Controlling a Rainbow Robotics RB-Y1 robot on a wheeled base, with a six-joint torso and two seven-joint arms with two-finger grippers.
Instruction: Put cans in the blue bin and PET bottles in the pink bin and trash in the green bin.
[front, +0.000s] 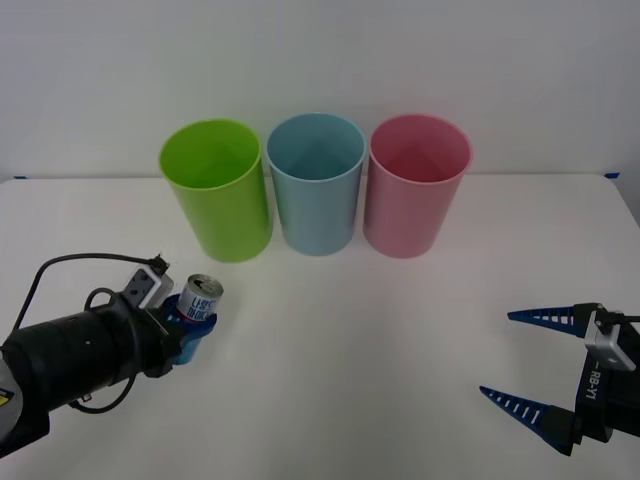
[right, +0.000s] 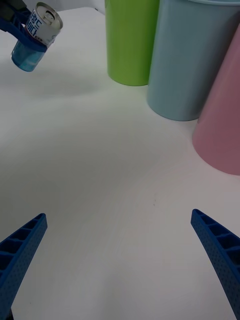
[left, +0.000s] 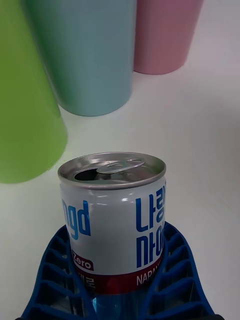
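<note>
One can (left: 112, 220), labelled "Zero", clamped in the left gripper (left: 117, 280).

White desk (front: 380, 330) spans the lower frame, surface plain. White wall (front: 320, 60) fills the upper frame behind it.

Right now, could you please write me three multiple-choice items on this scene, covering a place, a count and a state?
1. Which bin stands in the middle of the row?
A) green bin B) blue bin C) pink bin
2. How many bins stand on the table?
A) two B) three C) four
3. What is the left gripper doing?
A) holding the can B) resting open C) reaching into a bin

Answers:
1 B: the blue bin stands between the green bin and the pink bin.
2 B: three bins stand on the table.
3 A: the left gripper is closed on the can.
</note>
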